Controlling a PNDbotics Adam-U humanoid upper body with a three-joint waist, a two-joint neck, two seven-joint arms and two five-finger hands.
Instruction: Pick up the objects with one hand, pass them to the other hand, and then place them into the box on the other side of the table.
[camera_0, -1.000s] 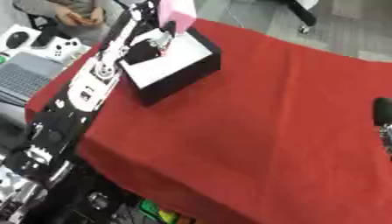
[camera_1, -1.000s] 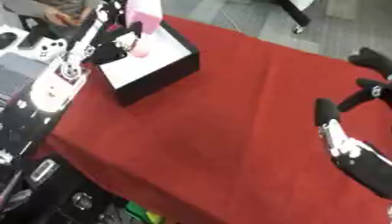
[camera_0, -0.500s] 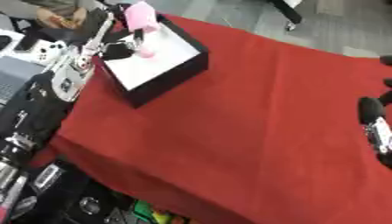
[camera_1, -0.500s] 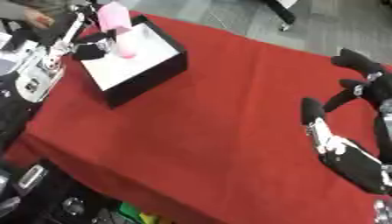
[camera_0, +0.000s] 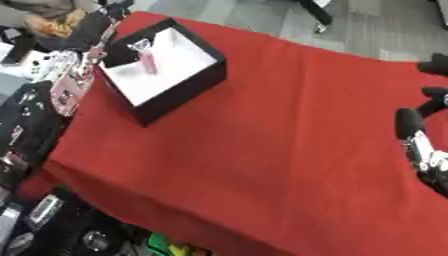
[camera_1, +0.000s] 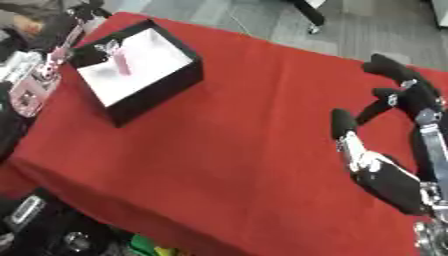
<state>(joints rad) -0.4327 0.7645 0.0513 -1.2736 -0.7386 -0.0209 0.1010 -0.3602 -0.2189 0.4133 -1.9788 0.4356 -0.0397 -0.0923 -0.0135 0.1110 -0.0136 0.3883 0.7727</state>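
A black box (camera_0: 179, 82) with a white inside stands at the far left of the red table (camera_0: 262, 150). A slim pink object (camera_0: 147, 61) with a pale top is over it, at my left thumb's tip. My left arm (camera_0: 77, 75) runs along the box's left side, and my left hand (camera_0: 114, 9) sits at the box's far corner, partly cut off by the picture's edge. At the right, my right hand (camera_1: 389, 175) hovers open over the cloth, thumb (camera_1: 344, 125) and fingers (camera_1: 398, 75) spread, holding nothing.
White and grey devices (camera_0: 35, 62) crowd the bench left of the table. A person (camera_0: 48, 15) sits beyond the far left corner. Dark gear and a green item (camera_0: 157, 242) lie below the table's front edge. A chair base (camera_0: 315, 10) stands on the grey floor behind.
The pink object was held over the box by my left hand; it is no longer seen there, and a slim pink piece is at the thumb's tip. The head has tilted, shifting the whole picture. My right hand stays open.
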